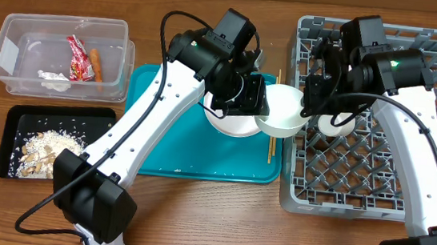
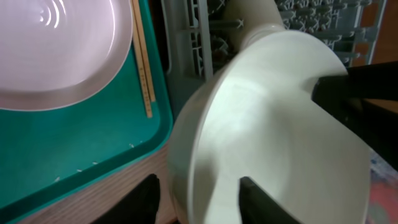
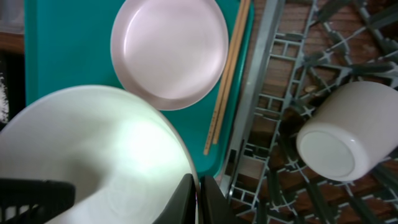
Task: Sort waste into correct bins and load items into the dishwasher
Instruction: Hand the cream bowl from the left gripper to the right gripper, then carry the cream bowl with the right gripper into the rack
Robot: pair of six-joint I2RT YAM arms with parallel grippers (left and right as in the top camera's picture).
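**Now two arms meet at one white bowl**

Right at the seam between the teal tray (image 1: 191,152) and the grey rack (image 1: 374,178), a white bowl (image 1: 284,113) hangs in the air with both arms on it. It sits above the tray's right edge, hard by the rack's left wall.

The right gripper (image 3: 198,199) is clamped on the bowl. In the right wrist view its two fingers stand almost together at the bottom of the frame, with only the thin rim between them.

The left gripper (image 2: 202,199) is spread wide. In its own wrist view one dark finger (image 2: 261,202) reaches inside the bowl and the other stays outside, so the pair straddles the rim with slack to spare.

Below the left gripper, a pale-pink plate (image 3: 169,53) lies flat on the teal tray. A pair of wooden chopsticks (image 3: 227,81) lies just beside it, along the tray's right edge.

A small white cup (image 3: 348,134) rests in the rack with its base turned towards the cameras, near the right gripper.

At the far left of the table, a clear tub (image 1: 17,47) holds a red wrapper (image 1: 76,56), a carrot piece (image 1: 95,64) and a white tissue (image 1: 54,80). Just in front of it, a black tray (image 1: 18,119) holds beige food scraps (image 1: 43,150).
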